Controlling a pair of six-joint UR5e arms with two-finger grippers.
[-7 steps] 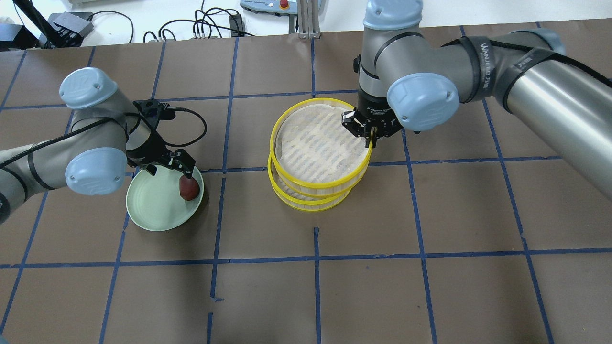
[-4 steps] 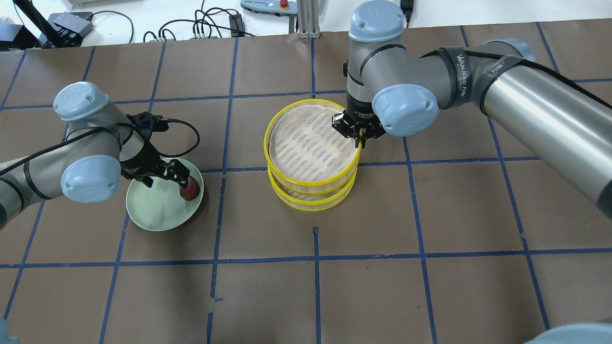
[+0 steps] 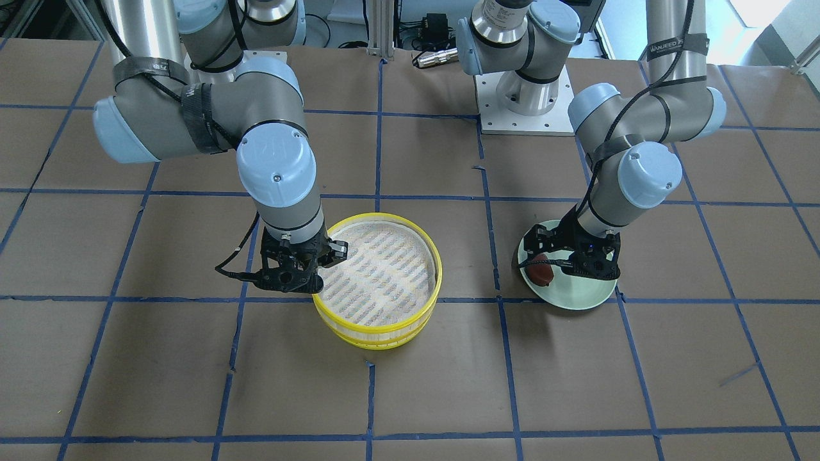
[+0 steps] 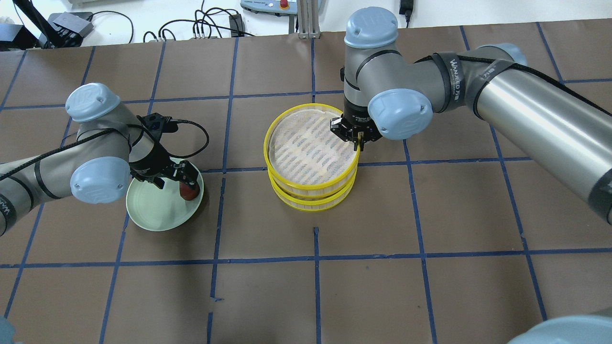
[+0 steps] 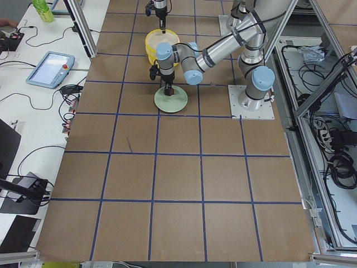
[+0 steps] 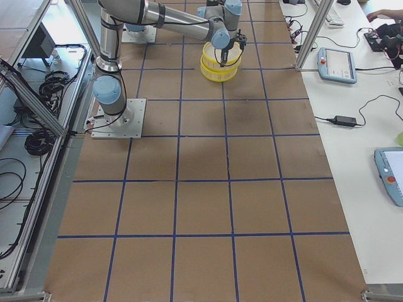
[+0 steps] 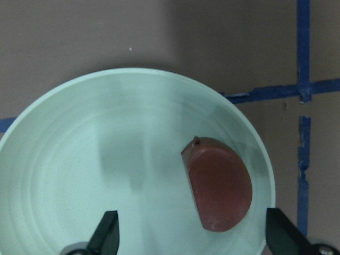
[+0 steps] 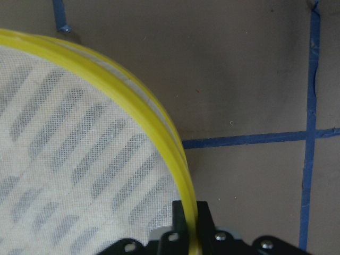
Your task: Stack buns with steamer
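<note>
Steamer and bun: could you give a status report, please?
Right gripper shut on upper steamer tray rim. Left gripper open, straddling reddish-brown bun on green plate. No obstruction seen.

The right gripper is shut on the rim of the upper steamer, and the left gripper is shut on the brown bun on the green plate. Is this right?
No. The left gripper is open: the left wrist-mounted view shows its fingers apart, either side of the brown bun on the green plate. The right gripper is shut on the rim of the upper yellow steamer.
</note>
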